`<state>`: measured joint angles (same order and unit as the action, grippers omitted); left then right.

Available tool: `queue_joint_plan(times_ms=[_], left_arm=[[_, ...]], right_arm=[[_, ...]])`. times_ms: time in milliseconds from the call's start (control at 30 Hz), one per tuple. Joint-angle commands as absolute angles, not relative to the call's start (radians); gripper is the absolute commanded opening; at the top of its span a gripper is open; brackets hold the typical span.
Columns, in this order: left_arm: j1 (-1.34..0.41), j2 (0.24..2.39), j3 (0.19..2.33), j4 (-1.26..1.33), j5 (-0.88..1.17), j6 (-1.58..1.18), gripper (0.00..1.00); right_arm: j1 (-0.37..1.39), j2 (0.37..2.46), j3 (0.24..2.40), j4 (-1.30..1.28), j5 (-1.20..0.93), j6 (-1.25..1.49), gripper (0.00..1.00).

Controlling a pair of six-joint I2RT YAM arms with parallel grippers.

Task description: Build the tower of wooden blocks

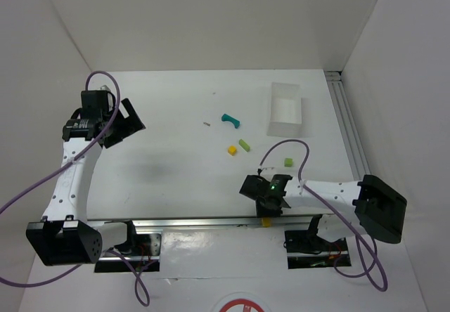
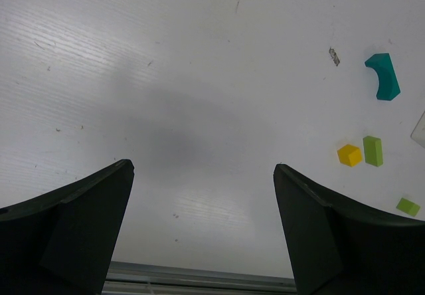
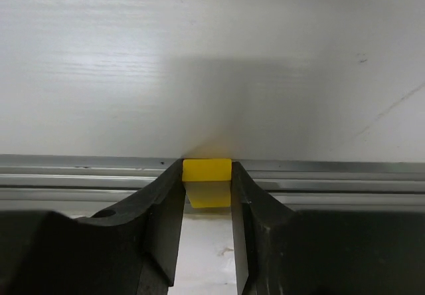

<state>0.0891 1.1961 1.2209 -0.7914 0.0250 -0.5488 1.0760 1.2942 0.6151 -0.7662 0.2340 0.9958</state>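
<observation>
- Evidently the right gripper (image 3: 207,175) is clamped on a yellow block (image 3: 207,169), a finger against each side, low in the centre of the right wrist view.
- That block sits at the metal rail (image 3: 319,175), well apart from the other pieces, so it probably needs fetching.
- Whether it is lifted, I cannot tell.
- Left gripper (image 2: 204,167): jaws wide apart and empty at the upper left of the top view, likely parked out of the way.
- No tower stands yet.
- The teal arch (image 1: 230,120), yellow cube (image 1: 231,150), lime post (image 1: 244,145) and lime cube (image 1: 288,161) lie loose, centre right, near the tray (image 1: 283,127).
- The pieces are tiny, matte and brightly painted, and the arch lies flat.
</observation>
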Motion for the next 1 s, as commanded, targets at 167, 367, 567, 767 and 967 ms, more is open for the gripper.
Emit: queue_joint_plan(times_ms=[167, 367, 567, 767, 967], left_arm=[[0.086, 1.192, 1.22, -0.769, 0.026, -0.546, 1.0], [0.086, 1.192, 1.21, -0.759, 0.037, -0.546, 1.0], [0.086, 1.183, 1.21, -0.759, 0.017, -0.537, 1.0], [0.086, 1.183, 1.21, -0.779, -0.001, -0.528, 1.0], [0.086, 1.173, 1.21, -0.788, -0.002, -0.519, 1.0]], right_arm=[[1.081, 1.207, 0.82, -0.919, 0.42, 0.988, 0.19], [0.947, 1.336, 0.977, -0.749, 0.436, 0.755, 0.19], [0.813, 1.583, 1.198, -0.509, 0.379, 0.528, 0.2], [0.793, 1.856, 1.489, -0.476, 0.322, 0.417, 0.21], [0.772, 2.057, 1.632, -0.446, 0.239, 0.393, 0.25]])
